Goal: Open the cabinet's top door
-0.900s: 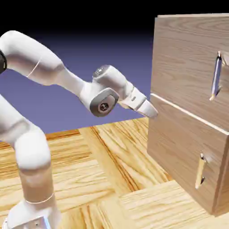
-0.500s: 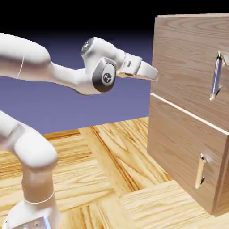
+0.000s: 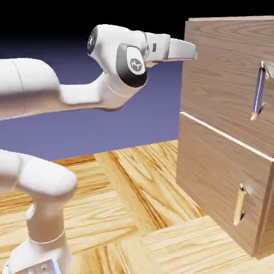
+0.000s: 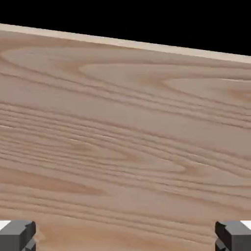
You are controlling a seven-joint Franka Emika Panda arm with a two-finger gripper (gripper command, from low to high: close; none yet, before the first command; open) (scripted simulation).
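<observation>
Wood-grain top door (image 3: 225, 85): your wide-open, empty white gripper (image 3: 188, 52) sits left of its silver bar handle (image 3: 259, 92); pressing ahead risks hitting bare panel.

The cabinet (image 3: 225, 134) runs off the exterior view's right edge. The hand view shows wood grain (image 4: 125, 142) and a pale top edge against black; both fingertips (image 4: 17, 235) are cropped at the bottom corners.

A rendered simulation scene: a wood-grain cabinet (image 3: 225, 128) on a plank tabletop (image 3: 123, 203), apparently floating before a plain blue-violet backdrop (image 3: 134, 118).
</observation>
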